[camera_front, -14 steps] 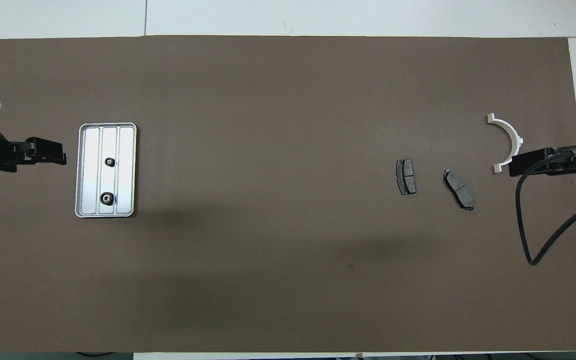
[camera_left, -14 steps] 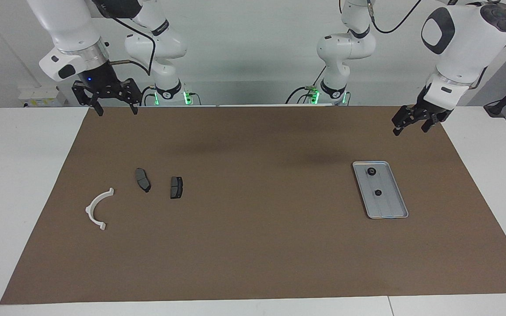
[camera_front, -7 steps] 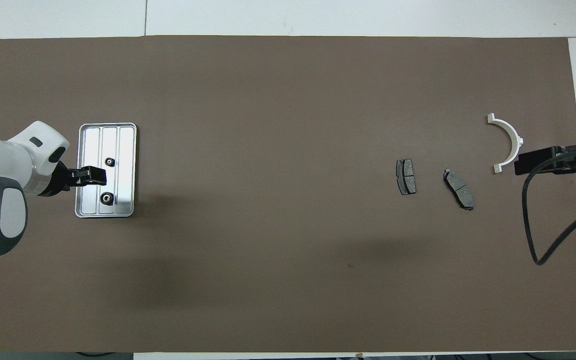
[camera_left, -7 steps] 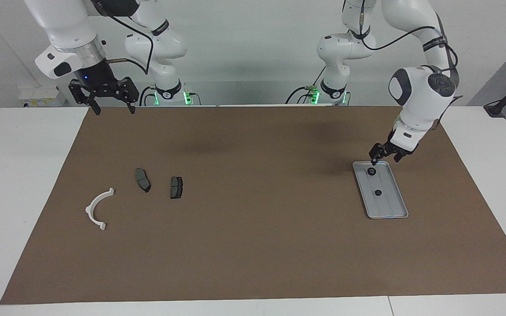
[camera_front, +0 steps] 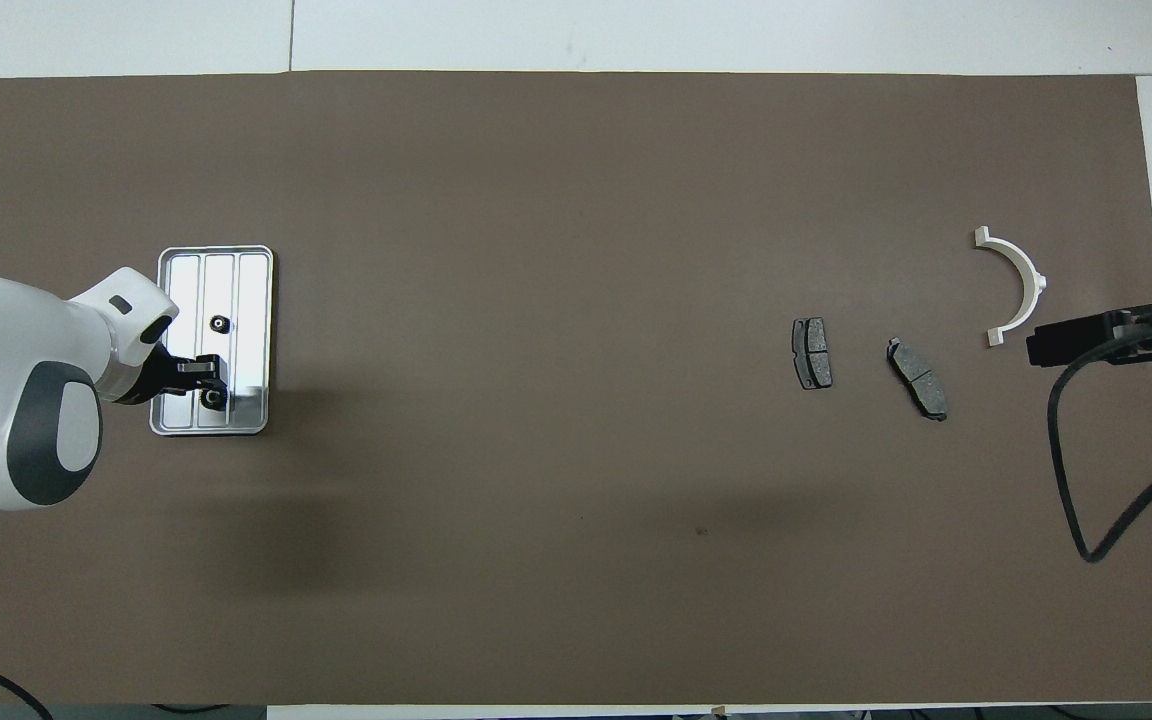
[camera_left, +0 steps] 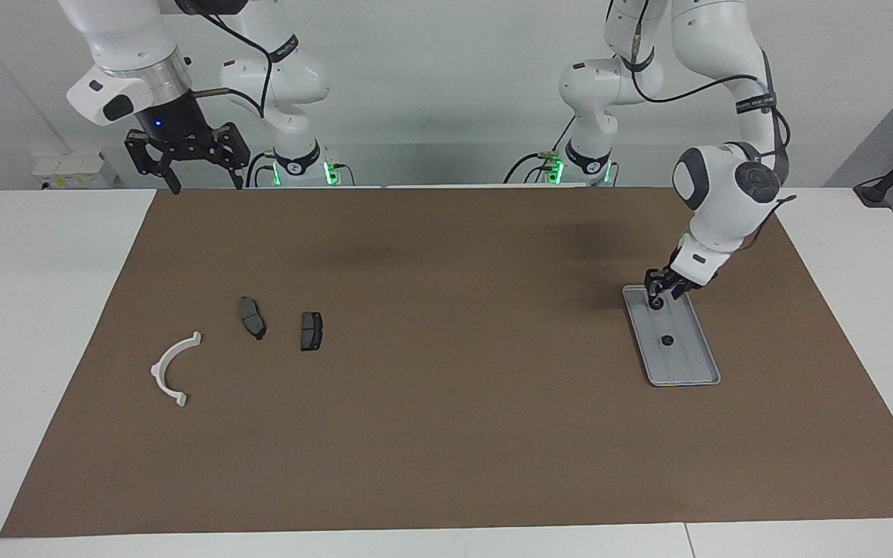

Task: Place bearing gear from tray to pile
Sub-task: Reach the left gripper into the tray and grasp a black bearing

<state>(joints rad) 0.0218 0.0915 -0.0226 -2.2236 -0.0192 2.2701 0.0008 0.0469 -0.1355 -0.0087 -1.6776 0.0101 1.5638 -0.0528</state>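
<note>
The bearing gear (camera_left: 656, 302) in question is sitting in the tray (camera_left: 691, 372), at the end nearer the robots, with a second bearing gear (camera_left: 667, 339) lying farther along the same tray, apart from it. The left gripper (camera_left: 657, 294) is standing right down over the nearer gear, its fingers flanking the small dark part and looking partly drawn in, though whether they are already pinching it I cannot tell. To do this step well, the fingers should be closing squarely across the gear's round body, low enough to catch its sides rather than skating over its top, while staying off the tray's rim and ribs so that the tray is not dragged along on the brown mat (camera_left: 446, 434). A straight lift before any sideways travel seems wise, since the part is small and may slip. The pile is lying well apart toward the right arm's end of the table: the white bracket (camera_left: 172, 370) and two brake pads (camera_left: 252, 317). The right gripper (camera_left: 200, 184) is waiting up in the air over the mat's edge, fingers spread.
</note>
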